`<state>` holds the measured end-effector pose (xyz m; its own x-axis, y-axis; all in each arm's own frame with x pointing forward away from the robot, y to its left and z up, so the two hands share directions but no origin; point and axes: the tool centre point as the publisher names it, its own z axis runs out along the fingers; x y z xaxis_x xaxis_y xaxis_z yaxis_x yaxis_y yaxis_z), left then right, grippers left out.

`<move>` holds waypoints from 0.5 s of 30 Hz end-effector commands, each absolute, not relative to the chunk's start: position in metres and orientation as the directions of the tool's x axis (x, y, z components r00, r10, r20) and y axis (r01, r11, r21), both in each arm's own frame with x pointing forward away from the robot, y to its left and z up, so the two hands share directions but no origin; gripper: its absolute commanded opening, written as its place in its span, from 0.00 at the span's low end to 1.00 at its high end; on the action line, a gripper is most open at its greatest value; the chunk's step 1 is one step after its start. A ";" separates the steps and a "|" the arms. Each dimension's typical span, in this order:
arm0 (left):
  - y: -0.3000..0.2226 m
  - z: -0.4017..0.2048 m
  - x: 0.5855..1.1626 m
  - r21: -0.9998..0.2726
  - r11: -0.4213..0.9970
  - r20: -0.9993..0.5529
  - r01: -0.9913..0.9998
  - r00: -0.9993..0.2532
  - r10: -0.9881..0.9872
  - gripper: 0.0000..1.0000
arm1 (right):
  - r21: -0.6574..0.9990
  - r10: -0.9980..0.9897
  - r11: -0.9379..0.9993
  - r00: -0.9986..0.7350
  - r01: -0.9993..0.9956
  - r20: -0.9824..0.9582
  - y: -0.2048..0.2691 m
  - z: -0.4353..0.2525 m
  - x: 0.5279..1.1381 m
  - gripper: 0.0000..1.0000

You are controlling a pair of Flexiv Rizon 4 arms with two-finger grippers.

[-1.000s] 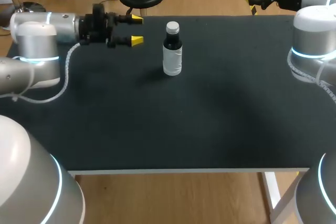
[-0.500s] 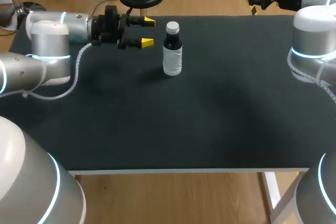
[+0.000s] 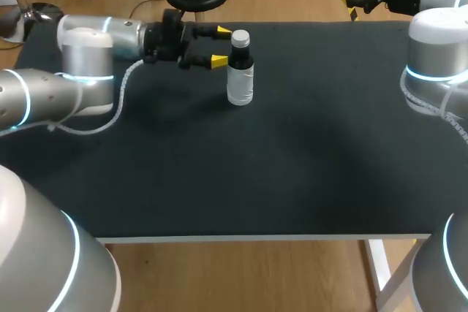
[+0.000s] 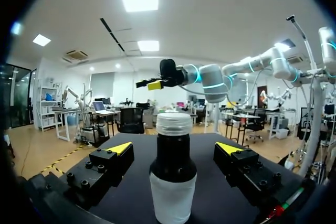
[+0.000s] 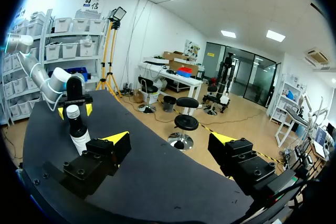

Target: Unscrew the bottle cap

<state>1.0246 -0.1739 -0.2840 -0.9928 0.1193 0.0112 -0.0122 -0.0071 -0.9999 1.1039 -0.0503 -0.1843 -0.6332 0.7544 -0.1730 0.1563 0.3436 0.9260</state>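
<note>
1. Toward the back of the dark surface [image 3: 292, 144], a little left of its middle, the bottle [image 3: 240, 71] is standing upright and alone.
2. Coming in from the left, the left arm [image 3: 88, 56] is reaching level over the surface. The left end effector [image 4: 175, 148] is holding its fingers wide apart, just short of the bottle and lined up to pass on either side of it.
3. Over by the far right corner, the right arm [image 3: 435, 42] is hanging back, well apart from the bottle. The right end effector [image 5: 169, 139] is also standing spread, with nothing between its fingers.
4. Judging by its build, the bottle is looking small, dark, rigid and fairly light, and narrow enough in the base to tip under a sideways push. Its white label [image 3: 240, 85] is probably giving better friction than the glossy shoulder, so the body seems the place to clamp and steady it.
5. Sitting on the neck, the pale ribbed cap [image 4: 172, 123] is looking hard and easy to grip. The ribs are the likely place for the turning hold.
6. Compared with a second ago, the left arm is now reaching a little further right, its yellow tips going from well short of the bottle to just short of it. The bottle and right arm are staying put.
</note>
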 end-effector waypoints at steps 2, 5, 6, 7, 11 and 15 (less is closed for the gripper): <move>-0.181 -0.288 1.031 -1.000 -0.015 0.013 -0.016 -0.986 0.168 1.00 | 0.926 0.754 0.344 -0.633 0.156 -0.173 -0.050 -0.184 1.104 1.00; -0.185 -0.288 1.030 -1.000 -0.016 0.014 -0.017 -0.984 0.176 1.00 | 0.926 0.754 0.344 -0.633 0.156 -0.173 -0.050 -0.184 1.104 1.00; -0.187 -0.288 1.030 -1.000 -0.016 0.014 -0.018 -0.984 0.180 1.00 | 0.926 0.754 0.344 -0.633 0.156 -0.173 -0.050 -0.184 1.104 1.00; -0.189 -0.288 1.030 -1.000 -0.017 0.015 -0.019 -0.983 0.185 1.00 | 0.926 0.754 0.344 -0.633 0.156 -0.173 -0.050 -0.184 1.104 1.00; -0.196 -0.287 1.029 -1.000 -0.017 0.016 -0.020 -0.979 0.204 1.00 | 0.926 0.754 0.344 -0.633 0.156 -0.173 -0.050 -0.184 1.104 1.00; -0.202 -0.288 1.029 -1.000 -0.017 0.019 -0.023 -0.976 0.218 1.00 | 0.926 0.754 0.344 -0.633 0.156 -0.173 -0.050 -0.184 1.104 1.00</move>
